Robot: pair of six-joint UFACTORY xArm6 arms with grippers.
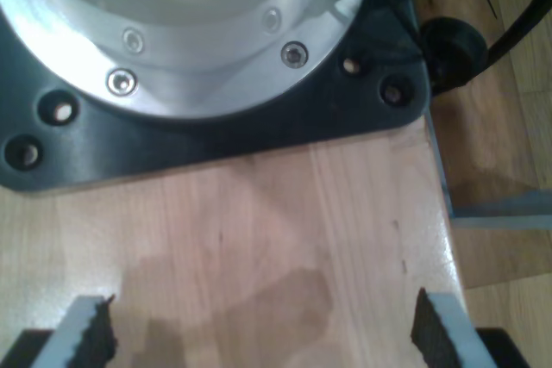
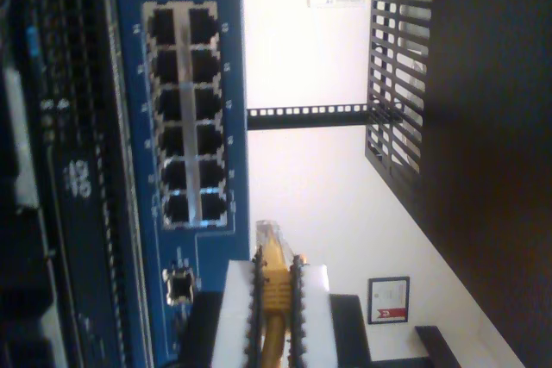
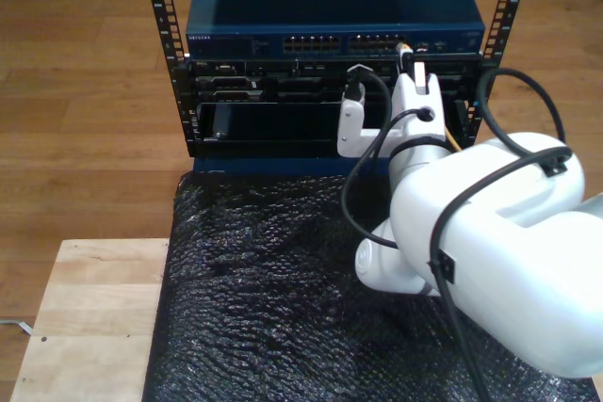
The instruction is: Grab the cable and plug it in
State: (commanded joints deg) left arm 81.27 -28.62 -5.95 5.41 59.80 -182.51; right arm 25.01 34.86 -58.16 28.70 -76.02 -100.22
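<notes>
Clamped between the white pads of my second gripper (image 2: 274,277) is the cable (image 2: 274,286), its clear plug (image 2: 269,234) jutting just past the fingertips, close to the blue switch (image 2: 185,127) but not touching its block of ports (image 2: 188,118). In the exterior view the second arm (image 3: 490,233) reaches to the switch's (image 3: 330,7) upper-right front. My first gripper (image 1: 259,329) hangs with jaws spread, gripping nothing, over a wooden desk (image 1: 276,239) by a round arm base (image 1: 181,32).
</notes>
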